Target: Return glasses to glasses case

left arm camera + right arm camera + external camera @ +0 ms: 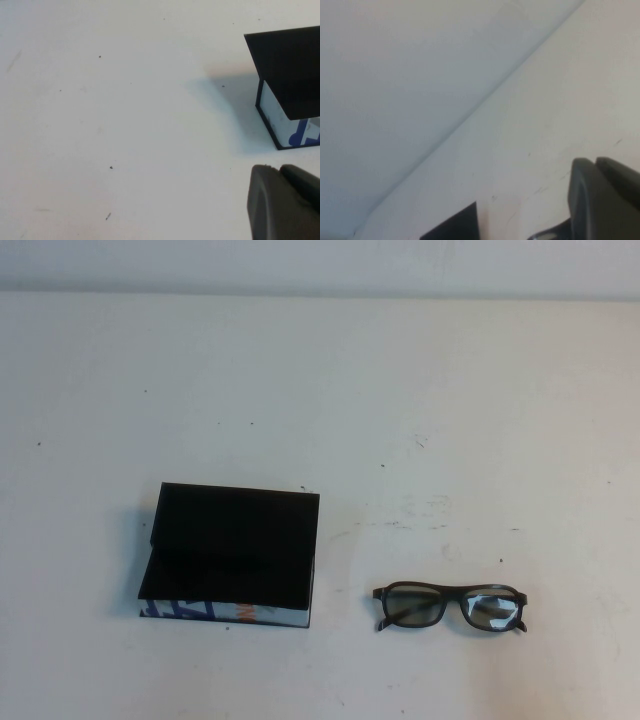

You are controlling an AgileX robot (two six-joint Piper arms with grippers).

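Observation:
The glasses case [232, 552] lies left of centre on the white table, matte black on top, with its blue, white and orange patterned edge facing me. Its black lid sits slanted over the body. The glasses [450, 606] lie to its right, dark-framed, lenses upright and facing me. Neither gripper shows in the high view. In the left wrist view, my left gripper [277, 169] is shut and empty above the table, near a corner of the case [290, 75]. In the right wrist view, my right gripper [594, 161] is shut and empty, with a piece of the glasses [547, 234] and a case corner [455, 227] beyond it.
The white table [320, 390] carries small dark specks and scuff marks. Its far edge meets a pale wall [320, 265] at the back.

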